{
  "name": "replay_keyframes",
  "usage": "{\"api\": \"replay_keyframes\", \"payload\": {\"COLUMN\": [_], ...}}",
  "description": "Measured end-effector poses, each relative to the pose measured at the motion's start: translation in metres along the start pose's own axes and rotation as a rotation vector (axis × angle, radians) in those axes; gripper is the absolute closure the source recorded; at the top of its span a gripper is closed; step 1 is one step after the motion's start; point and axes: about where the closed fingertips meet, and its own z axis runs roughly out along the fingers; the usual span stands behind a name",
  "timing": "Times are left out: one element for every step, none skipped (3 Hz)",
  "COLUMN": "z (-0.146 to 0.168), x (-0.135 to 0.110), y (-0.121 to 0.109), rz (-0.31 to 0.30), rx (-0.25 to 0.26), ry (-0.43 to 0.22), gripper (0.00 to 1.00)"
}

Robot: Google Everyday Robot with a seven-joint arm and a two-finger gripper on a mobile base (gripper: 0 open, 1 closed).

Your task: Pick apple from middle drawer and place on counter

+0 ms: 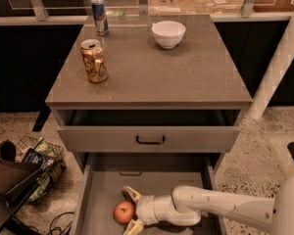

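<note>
The red-orange apple (123,212) lies on the floor of the open middle drawer (100,190), near its front left. My gripper (132,210) reaches in from the right on a white arm. Its two pale fingers are spread, one behind the apple and one in front, so the apple sits between them. The fingers are not closed on it. The grey-brown counter (157,67) is the cabinet top above.
On the counter stand a gold can (93,60), a blue can (99,16) and a white bowl (168,34). The upper drawer with a dark handle (150,140) is partly out above the middle one. A wire basket with clutter (36,165) sits on the floor at left.
</note>
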Motion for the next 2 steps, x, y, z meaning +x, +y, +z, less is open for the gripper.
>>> {"api": "replay_keyframes", "payload": {"z": [0.0091,0.0103], "x": [0.0095,0.0087], "y": [-0.0048,-0.0045], "rz": [0.024,0.024], "rx": [-0.018,-0.020], "ry": [-0.020,-0.022], "gripper": [0.18,0.42]}}
